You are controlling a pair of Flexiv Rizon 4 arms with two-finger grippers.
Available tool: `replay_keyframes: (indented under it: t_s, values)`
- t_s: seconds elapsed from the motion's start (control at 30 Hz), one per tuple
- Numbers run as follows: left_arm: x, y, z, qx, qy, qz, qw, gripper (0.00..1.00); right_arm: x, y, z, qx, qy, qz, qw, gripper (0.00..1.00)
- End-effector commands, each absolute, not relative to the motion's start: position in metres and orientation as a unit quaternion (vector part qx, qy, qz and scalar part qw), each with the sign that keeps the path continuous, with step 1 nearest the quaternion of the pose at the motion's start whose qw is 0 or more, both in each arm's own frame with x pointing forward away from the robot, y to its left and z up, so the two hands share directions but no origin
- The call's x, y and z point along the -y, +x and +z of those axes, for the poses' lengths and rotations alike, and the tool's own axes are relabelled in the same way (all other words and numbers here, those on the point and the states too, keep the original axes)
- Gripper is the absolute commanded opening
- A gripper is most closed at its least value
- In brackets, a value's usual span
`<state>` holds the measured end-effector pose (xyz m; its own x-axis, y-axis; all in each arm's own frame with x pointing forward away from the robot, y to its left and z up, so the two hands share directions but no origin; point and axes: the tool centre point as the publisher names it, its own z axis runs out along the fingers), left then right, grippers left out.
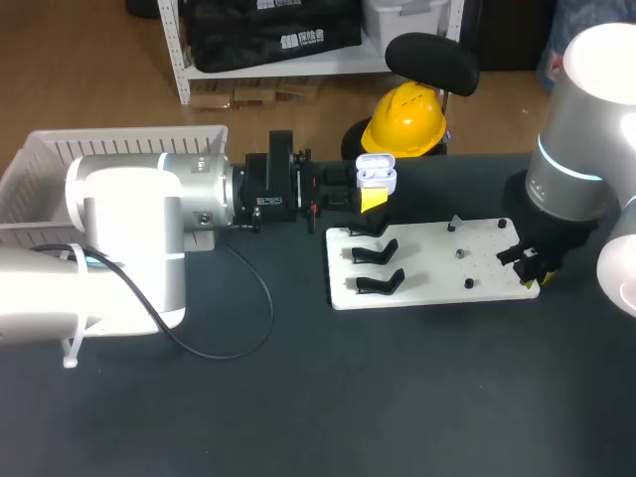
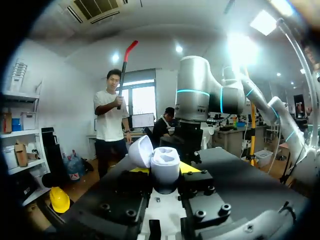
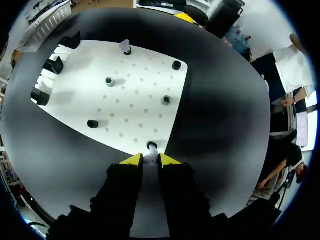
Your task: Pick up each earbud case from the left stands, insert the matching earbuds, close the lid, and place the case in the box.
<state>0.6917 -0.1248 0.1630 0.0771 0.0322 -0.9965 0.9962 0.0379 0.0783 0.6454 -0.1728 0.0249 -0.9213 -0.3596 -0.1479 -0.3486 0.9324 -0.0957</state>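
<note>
Earbud case (image 1: 376,171), lid open, is gripped by left fingers (image 1: 373,200); right fingers (image 3: 134,160) are closed on an earbud (image 3: 151,147).

White earbud case (image 1: 376,169), white board (image 1: 427,266), black stands (image 1: 378,254).

Across the lower frame the bench (image 1: 298,417) lies open to a pass, crossed only by a black cable (image 1: 268,298) at lower left. Centre right, the white board (image 1: 427,288) carries black stands (image 1: 376,251) along its left edge and low pegs (image 1: 460,253); the left arm (image 1: 199,204) bars the upper left.
</note>
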Motion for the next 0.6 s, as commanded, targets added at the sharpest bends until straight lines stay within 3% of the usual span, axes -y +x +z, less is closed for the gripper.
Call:
replay_keyframes:
  t_s: [0.03, 0.6]
  values:
    - [0.125, 0.689, 0.162, -0.497, 0.514, -0.460, 0.527, 0.00, 0.172, 0.648, 0.022, -0.980, -0.180, -0.034, 0.081, 0.00]
    - [0.125, 0.689, 0.162, -0.497, 0.514, -0.460, 0.527, 0.00, 0.154, 0.633, 0.105, -0.979, -0.189, -0.037, 0.074, 0.00]
